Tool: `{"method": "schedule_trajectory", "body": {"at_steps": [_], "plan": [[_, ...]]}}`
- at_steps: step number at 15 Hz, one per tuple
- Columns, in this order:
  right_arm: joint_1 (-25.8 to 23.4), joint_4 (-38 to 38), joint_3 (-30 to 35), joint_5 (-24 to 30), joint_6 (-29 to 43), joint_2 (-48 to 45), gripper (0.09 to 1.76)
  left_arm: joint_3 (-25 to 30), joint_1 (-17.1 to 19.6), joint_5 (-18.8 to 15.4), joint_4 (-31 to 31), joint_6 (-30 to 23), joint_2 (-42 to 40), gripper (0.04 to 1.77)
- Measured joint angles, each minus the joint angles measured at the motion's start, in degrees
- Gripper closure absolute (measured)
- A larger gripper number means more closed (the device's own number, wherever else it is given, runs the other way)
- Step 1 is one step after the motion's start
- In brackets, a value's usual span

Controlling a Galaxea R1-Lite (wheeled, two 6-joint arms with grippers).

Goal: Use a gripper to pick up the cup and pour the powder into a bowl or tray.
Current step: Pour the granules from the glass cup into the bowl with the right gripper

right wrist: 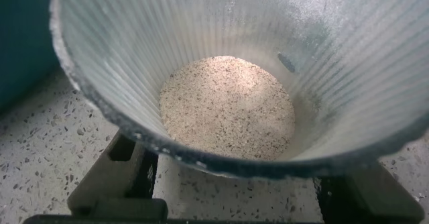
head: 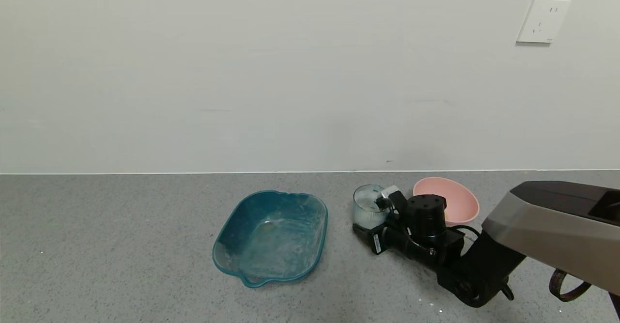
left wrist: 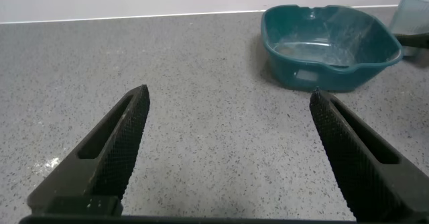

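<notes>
The cup [head: 369,206], ribbed and translucent, stands on the speckled grey desk [head: 121,245] at lower centre-right of the head view, pinched by my right hand [head: 375,216]; the smooth pink bowl [head: 453,202] behind is partly hidden by my wrist. The teal tray [head: 271,236] sits left. From my left wrist, my left hand [left wrist: 228,150] is spread wide, its ridged fingers [left wrist: 120,143] cut off below. From my right wrist, the powder [right wrist: 228,106] looks grainy; the cup's rim is cropped.

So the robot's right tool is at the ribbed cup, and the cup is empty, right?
Not quite. The right tool is at the cup, but the cup is not empty: the right wrist view shows pale speckled powder covering its bottom.
</notes>
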Motion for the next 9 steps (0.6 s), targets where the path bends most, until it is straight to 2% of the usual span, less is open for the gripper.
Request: {"method": "schedule_trajectory", "body": {"at_steps": [4,9], "plan": [[0.4,1.5,-0.2,0.0,0.0,-1.5,0.55,0.0,0.0,0.0,0.0,0.0,0.0,0.09],[-0.3,7.1,-1.6,0.0,0.0,-7.0,0.55,0.0,0.0,0.0,0.0,0.0,0.0,0.09]]}}
